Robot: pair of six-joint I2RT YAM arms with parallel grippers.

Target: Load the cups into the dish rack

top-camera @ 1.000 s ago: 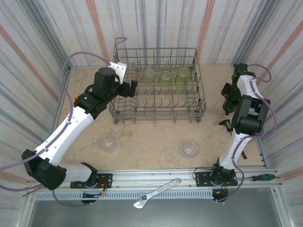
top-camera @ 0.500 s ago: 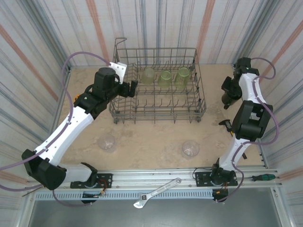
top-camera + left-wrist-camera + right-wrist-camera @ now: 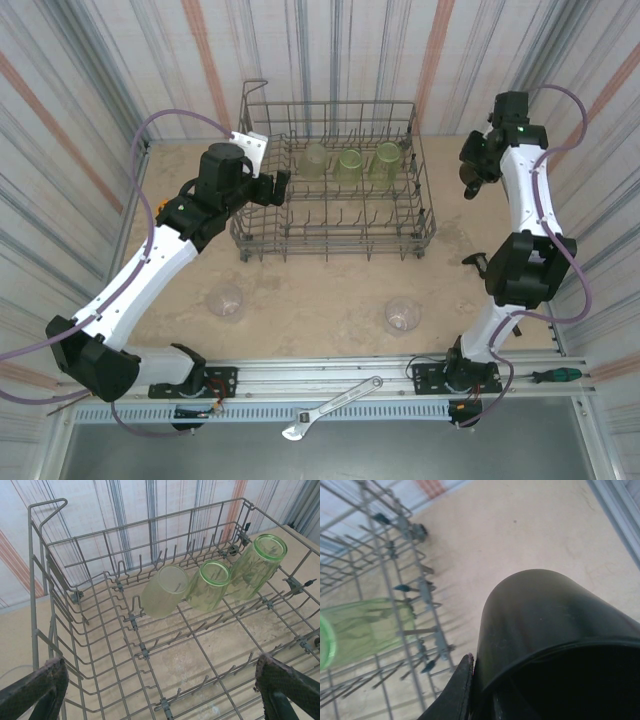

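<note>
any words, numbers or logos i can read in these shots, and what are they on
None can be read.
The three cups in the rack: no print visible.
The black cup: plain on the side that shows.
The wrench: any stamp on it is too small to read.

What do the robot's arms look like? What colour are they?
Both arms have smooth white tubes, the left arm and the right arm, joined by chunky black joints. A thin purple cable loops along each one. The fingers of the left gripper are dark, with rough, grainy pads.
</note>
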